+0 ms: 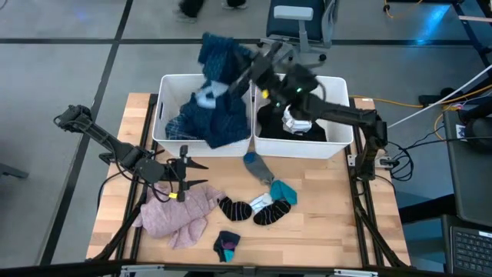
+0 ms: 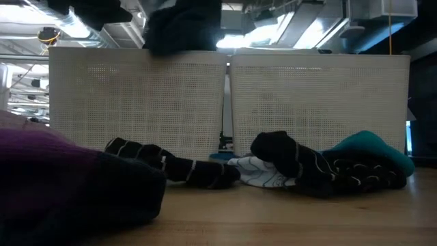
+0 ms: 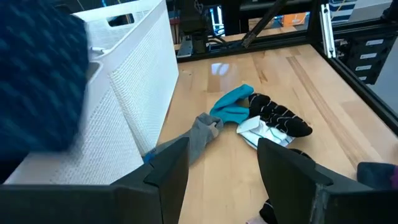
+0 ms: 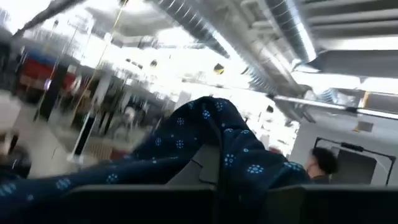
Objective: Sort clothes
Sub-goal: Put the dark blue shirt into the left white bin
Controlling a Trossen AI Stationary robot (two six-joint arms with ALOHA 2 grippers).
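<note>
My right gripper (image 1: 247, 71) is raised over the left white bin (image 1: 171, 83) and shut on the navy dotted cloth (image 1: 219, 58), which also shows in the right wrist view (image 4: 205, 130). A blue plaid shirt (image 1: 181, 123) lies in that bin. Black and white pieces (image 1: 296, 123) lie in the right bin (image 1: 338, 142). My left gripper (image 1: 198, 175) is open and empty, held well above the table by the edge of the pink fuzzy top (image 1: 177, 211), which lies flat on the table. Socks lie ahead of it: grey (image 3: 202, 134), teal (image 3: 233, 106), black (image 3: 277, 115). My right gripper holds the navy dotted cloth bunched between its fingers; the cloth itself covers the place of contact (image 4: 217, 165). The cloth is lifted clear above the bin's rim. One part sticks up past the fingers, and the rest hangs down toward the left bin (image 1: 227, 123).
Both bins stand side by side at the table's far edge. A small dark sock (image 1: 226, 245) lies near the front edge. Bare wood shows at the table's right side (image 1: 346, 208). An office chair (image 1: 296, 23) stands behind the bins.
</note>
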